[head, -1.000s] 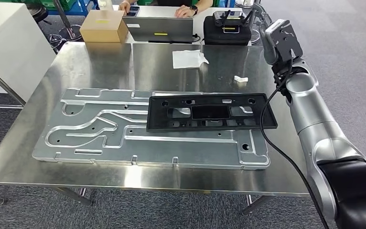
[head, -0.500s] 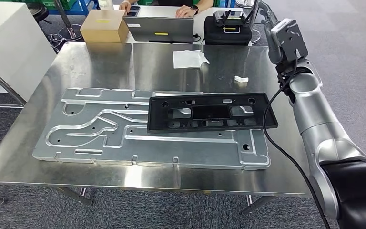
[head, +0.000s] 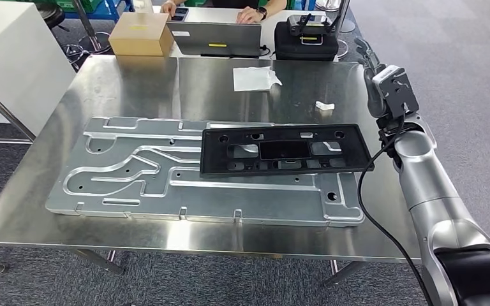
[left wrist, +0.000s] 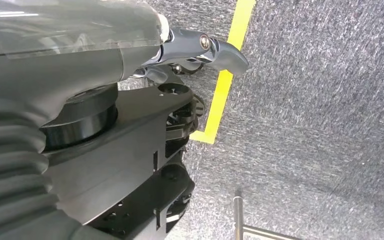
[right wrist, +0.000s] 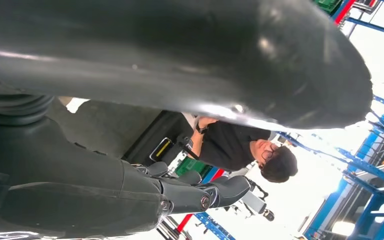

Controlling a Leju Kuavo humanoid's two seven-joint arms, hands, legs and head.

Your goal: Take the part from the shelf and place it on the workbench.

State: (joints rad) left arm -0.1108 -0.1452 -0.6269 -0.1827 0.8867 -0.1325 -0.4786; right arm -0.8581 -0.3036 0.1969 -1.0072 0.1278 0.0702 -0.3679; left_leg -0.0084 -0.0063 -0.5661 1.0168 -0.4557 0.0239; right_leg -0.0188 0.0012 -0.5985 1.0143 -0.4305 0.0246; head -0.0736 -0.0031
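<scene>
Grey carpet floor (head: 459, 57) with yellow tape line (left wrist: 224, 85)

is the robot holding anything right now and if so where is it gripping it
Nothing is held. The black part lies on the metal plate, apart from the right hand, whose fingers grip nothing. The left hand holds nothing.

The head view looks down from high onto the shiny steel tabletop (head: 134, 76). The left wrist view faces grey carpet floor (left wrist: 320, 125) closely; the right wrist view faces outward toward a seated person in black (right wrist: 235, 145), shared with the head view.
</scene>
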